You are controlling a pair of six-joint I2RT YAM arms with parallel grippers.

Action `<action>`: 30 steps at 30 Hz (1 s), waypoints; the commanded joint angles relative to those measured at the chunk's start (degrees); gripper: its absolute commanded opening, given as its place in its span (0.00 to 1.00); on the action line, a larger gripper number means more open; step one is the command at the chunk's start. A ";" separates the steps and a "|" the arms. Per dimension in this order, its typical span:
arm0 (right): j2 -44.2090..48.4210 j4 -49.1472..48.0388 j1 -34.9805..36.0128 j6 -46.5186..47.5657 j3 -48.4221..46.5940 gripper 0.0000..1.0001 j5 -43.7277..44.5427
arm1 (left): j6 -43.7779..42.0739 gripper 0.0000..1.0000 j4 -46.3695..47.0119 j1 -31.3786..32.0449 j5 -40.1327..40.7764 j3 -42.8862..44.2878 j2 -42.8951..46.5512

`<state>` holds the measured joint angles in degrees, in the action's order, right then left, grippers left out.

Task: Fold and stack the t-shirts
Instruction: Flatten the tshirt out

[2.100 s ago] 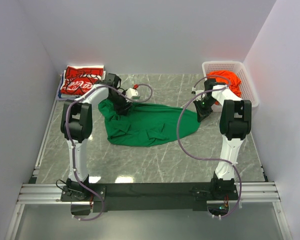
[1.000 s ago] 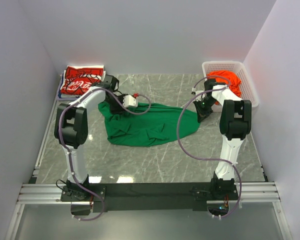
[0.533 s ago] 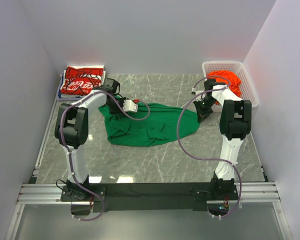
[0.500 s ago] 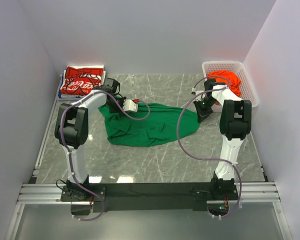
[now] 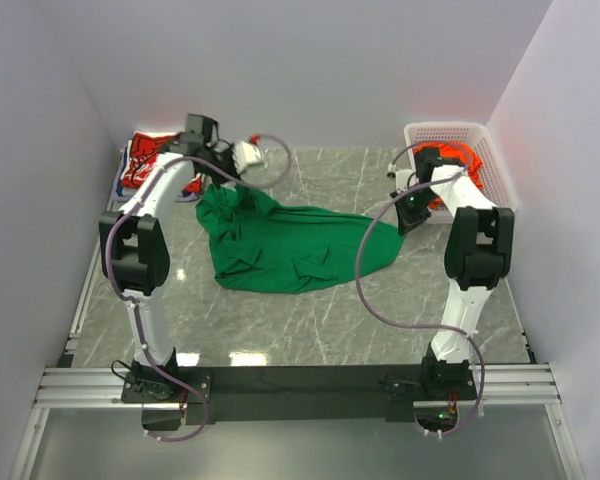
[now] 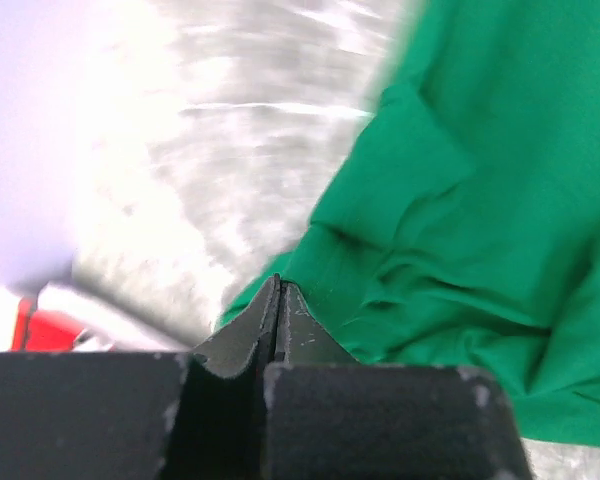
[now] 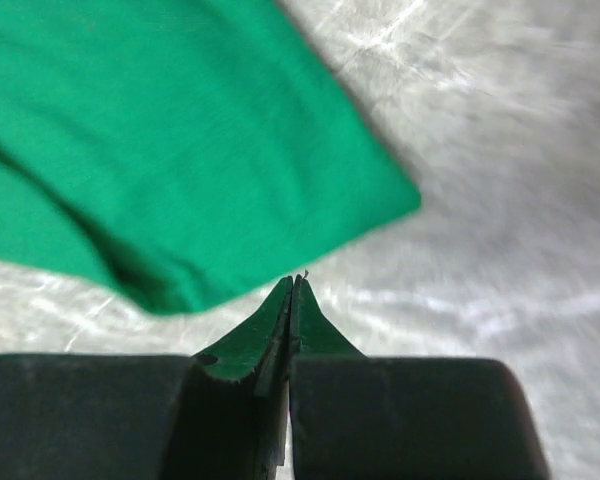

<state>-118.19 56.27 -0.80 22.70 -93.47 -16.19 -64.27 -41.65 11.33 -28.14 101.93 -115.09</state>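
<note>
Judging progress: the green t-shirt (image 5: 290, 245) lies rumpled mid-table, unfolded, its far-left corner pinched and raised by my left gripper (image 6: 279, 285). My right gripper (image 7: 294, 285) is closed at the right tip; whether it holds cloth I cannot tell. The red t-shirt (image 5: 140, 165) lies folded far left, and the orange t-shirt (image 5: 450, 155) waits in the basket (image 5: 500, 175). There is bare table (image 5: 280, 320) nearside, with walls close on both sides.

Grey marbled table (image 5: 300, 310) bears green t-shirt (image 5: 290, 250), red t-shirt (image 5: 138, 163), white basket (image 5: 445, 127).
</note>
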 commanded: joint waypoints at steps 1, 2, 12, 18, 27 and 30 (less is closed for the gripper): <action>10.15 1.12 -0.43 0.68 -3.03 0.00 -1.48 | 19.73 0.00 2.00 -4.47 -5.70 8.00 4.87; 11.39 0.95 -0.52 0.51 -3.38 0.00 -1.22 | 23.10 0.00 4.18 -5.17 -5.52 9.15 5.66; 25.21 -1.98 -0.52 2.17 -7.85 0.00 5.20 | 46.97 0.00 13.19 -13.88 -6.92 9.00 20.85; 17.13 4.21 -0.35 1.40 -7.44 0.36 -3.91 | 41.08 0.00 14.05 -13.97 -10.26 -4.78 26.31; 5.37 -5.02 8.44 -8.09 -12.32 0.56 -6.75 | 30.87 0.00 8.25 -14.85 -10.62 -18.59 31.41; -1.92 -7.65 12.13 -11.18 -19.45 0.66 -4.21 | 31.66 0.00 7.37 -15.81 -11.41 -20.10 31.15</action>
<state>-115.90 54.61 8.12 16.27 -105.25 -20.58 -31.24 -34.22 -3.44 -37.67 82.13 -86.43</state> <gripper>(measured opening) 0.622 0.012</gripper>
